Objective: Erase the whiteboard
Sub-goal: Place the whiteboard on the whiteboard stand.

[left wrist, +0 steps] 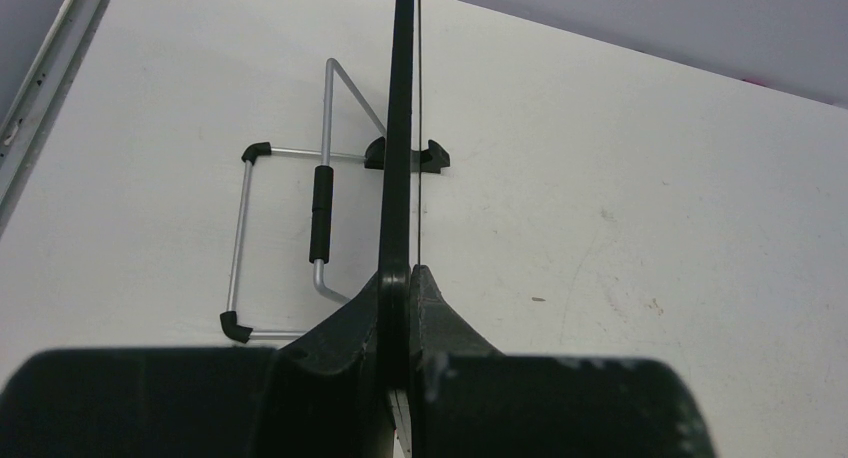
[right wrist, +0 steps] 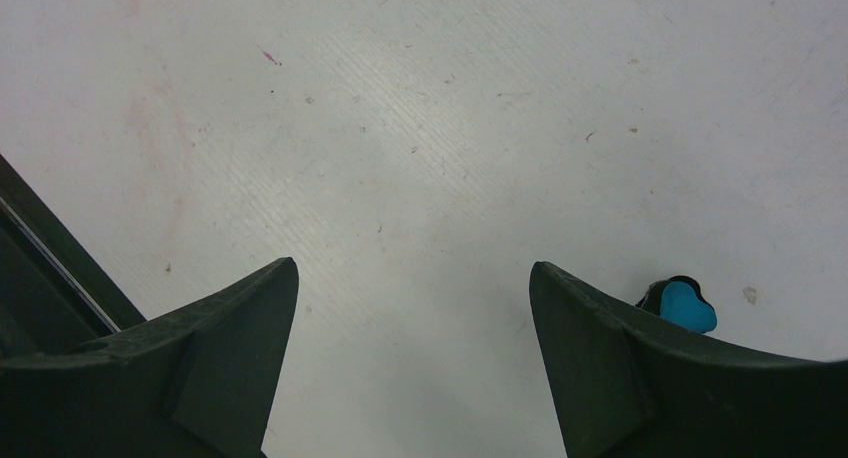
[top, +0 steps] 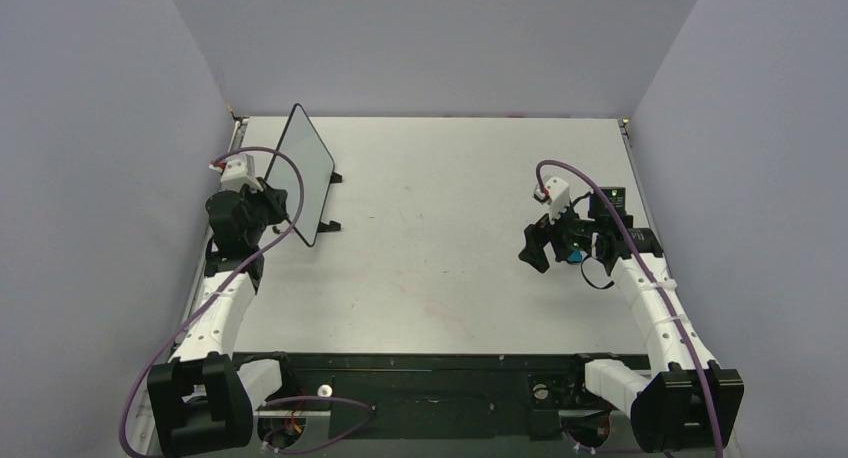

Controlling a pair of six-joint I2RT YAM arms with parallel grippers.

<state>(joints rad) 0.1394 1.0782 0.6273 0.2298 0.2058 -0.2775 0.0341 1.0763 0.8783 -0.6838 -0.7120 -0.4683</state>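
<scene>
Black-rimmed, the whiteboard [top: 305,173] stands on its wire stand [left wrist: 322,203] at the tabletop's [top: 450,168] far left, left tool [left wrist: 408,278] clenched on its edge; the right tool [right wrist: 414,303] gapes empty beside the blue eraser [right wrist: 686,304]. Wiping looks unstarted.

whiteboard [top: 305,173]: thin rectangular panel, black rim, rounded corners, glossy face that reads grey from above. Far-left on the surface [top: 450,228], propped near upright, face toward the middle, lower edge in the black feet of the wire stand [left wrist: 322,208]. Left pincer [left wrist: 408,278] clamped on its near edge. Face looks blank, but the angle's too steep to confirm.
</scene>
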